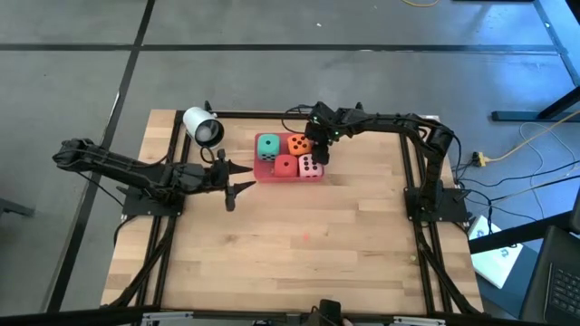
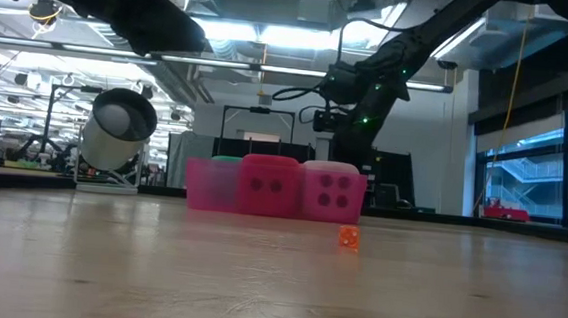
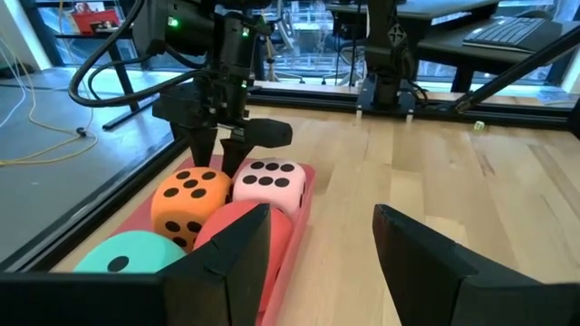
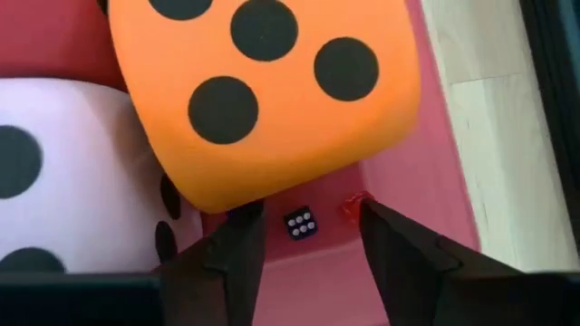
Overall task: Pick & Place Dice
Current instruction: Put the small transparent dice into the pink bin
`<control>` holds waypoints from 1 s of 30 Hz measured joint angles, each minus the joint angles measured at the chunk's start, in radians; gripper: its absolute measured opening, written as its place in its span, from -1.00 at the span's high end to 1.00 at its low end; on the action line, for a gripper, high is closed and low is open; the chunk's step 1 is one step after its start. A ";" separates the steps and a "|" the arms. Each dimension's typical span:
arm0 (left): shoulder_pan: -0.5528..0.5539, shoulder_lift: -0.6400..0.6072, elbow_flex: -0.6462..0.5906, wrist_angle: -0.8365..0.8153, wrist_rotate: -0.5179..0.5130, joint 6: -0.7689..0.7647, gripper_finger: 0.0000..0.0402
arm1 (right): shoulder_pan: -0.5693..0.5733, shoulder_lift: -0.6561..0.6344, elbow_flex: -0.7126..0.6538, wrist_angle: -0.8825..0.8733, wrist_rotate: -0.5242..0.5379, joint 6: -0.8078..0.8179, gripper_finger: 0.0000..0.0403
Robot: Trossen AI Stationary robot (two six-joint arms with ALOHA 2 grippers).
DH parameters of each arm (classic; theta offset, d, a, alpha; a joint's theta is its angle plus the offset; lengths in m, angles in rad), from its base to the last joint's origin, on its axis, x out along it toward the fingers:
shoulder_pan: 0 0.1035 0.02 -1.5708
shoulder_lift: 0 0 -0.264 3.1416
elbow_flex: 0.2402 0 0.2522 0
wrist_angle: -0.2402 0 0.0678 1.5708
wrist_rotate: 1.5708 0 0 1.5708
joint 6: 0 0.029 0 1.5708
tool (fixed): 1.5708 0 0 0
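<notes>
Four dice sit in a flat pink tray (image 1: 262, 172): teal (image 1: 267, 145), orange (image 1: 298, 143), red (image 1: 285, 166) and pale pink (image 1: 310, 167). My right gripper (image 4: 304, 249) is open and points down into the tray beside the orange die (image 4: 272, 91) and the pink die (image 4: 54, 172). Its fingers stand on either side of a tiny dark die (image 4: 300, 224) lying on the tray floor. In the left wrist view it comes down between the orange die (image 3: 188, 201) and the pink die (image 3: 269, 184). My left gripper (image 3: 322, 244) is open, just left of the tray.
A white cylinder (image 1: 201, 126) lies on its side near the far-left part of the table. A tiny orange die (image 2: 349, 238) lies on the bare wood nearer than the tray. A tiny red bead (image 4: 352, 208) lies on the tray floor. Wood stretches open toward the near edge.
</notes>
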 joint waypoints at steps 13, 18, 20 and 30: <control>0.000 0.000 0.000 -0.021 -0.006 0.001 0.06 | -0.001 -0.097 0.000 0.012 0.124 -0.001 0.06; 0.000 0.000 0.000 -0.022 -0.007 0.017 0.06 | 0.000 -0.174 0.000 0.041 0.086 0.028 0.06; 0.000 0.000 0.000 -0.023 -0.008 0.021 0.06 | 0.000 -0.211 0.000 0.071 0.057 0.047 0.06; 0.000 0.000 0.000 -0.026 -0.011 0.023 0.06 | 0.008 -0.395 -0.027 0.155 -0.039 0.111 0.06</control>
